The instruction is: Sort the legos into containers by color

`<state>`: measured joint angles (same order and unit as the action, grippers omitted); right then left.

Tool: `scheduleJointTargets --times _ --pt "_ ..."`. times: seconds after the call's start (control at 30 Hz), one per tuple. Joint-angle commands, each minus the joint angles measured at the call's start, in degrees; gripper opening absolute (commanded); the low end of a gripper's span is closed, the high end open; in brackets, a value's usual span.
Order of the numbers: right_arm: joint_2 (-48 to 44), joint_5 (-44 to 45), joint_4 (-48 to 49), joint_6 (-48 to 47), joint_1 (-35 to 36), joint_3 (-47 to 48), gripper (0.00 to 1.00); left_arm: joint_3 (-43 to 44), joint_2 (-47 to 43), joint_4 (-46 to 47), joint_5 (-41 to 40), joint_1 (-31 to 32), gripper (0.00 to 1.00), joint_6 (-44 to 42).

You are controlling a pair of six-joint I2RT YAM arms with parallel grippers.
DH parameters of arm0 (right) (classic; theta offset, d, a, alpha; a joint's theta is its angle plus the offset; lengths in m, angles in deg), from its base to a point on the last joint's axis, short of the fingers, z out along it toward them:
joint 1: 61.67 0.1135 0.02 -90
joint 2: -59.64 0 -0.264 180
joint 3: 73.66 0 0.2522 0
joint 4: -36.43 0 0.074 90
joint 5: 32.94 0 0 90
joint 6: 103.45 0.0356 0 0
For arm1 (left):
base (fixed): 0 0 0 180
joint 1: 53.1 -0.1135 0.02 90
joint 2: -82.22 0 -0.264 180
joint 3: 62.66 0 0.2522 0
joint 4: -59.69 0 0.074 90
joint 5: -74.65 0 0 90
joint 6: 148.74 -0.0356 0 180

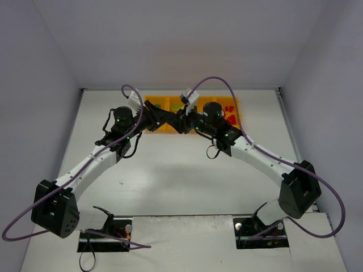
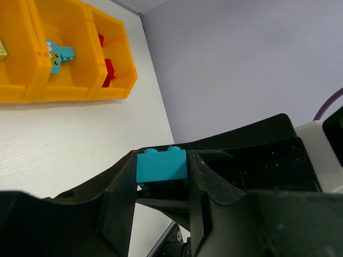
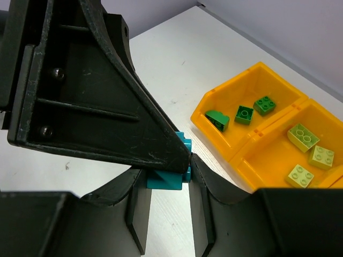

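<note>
A teal-blue brick sits between the fingertips of my left gripper, which is shut on it. In the right wrist view the same brick also fills the gap between my right gripper's jaws, which touch both its sides. The two grippers meet tip to tip high above the orange-yellow tray. The tray's compartments hold dark green bricks, lime bricks, teal pieces and red pieces.
The tray's front wall lies far below the grippers. Grey walls enclose the white table on three sides. Purple cables arc above both arms.
</note>
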<state>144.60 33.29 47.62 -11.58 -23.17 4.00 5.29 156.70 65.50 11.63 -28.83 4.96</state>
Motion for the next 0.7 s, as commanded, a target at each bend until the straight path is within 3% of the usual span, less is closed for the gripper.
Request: scheduleJointTargets --times 0.0,0.13,0.17,0.27,0.4,0.57,0.67 --pt "-2.53 1.09 1.95 -0.55 0.17 1.58 0.00 0.39 -1.79 3.64 0.53 0.16 0.20 -1.65" --pt "-3.14 1.88 1.24 -0.81 0.00 0.35 0.00 -0.05 -3.46 1.09 -2.02 -0.10 0.46 -3.05" --pt "-3.23 1.97 1.07 -0.64 -0.09 -0.26 0.00 -0.14 -4.24 0.65 -2.80 -0.45 0.59 -3.58" --pt "-3.32 2.67 0.80 -0.46 -0.44 -1.23 0.00 0.03 -5.91 -1.55 -4.82 -1.24 0.76 -4.98" --pt "-2.71 3.99 -0.34 -0.20 -1.06 -1.58 0.00 1.35 -8.29 -8.20 -8.16 -2.64 0.86 -8.24" --pt "0.37 12.05 -2.71 0.41 -3.95 -0.80 0.00 2.49 -14.51 -17.97 -12.91 -5.90 0.87 -17.28" --pt "3.44 15.50 -4.63 3.13 -7.37 1.48 0.00 3.98 -18.82 -29.39 -19.49 -6.61 0.87 -25.89"
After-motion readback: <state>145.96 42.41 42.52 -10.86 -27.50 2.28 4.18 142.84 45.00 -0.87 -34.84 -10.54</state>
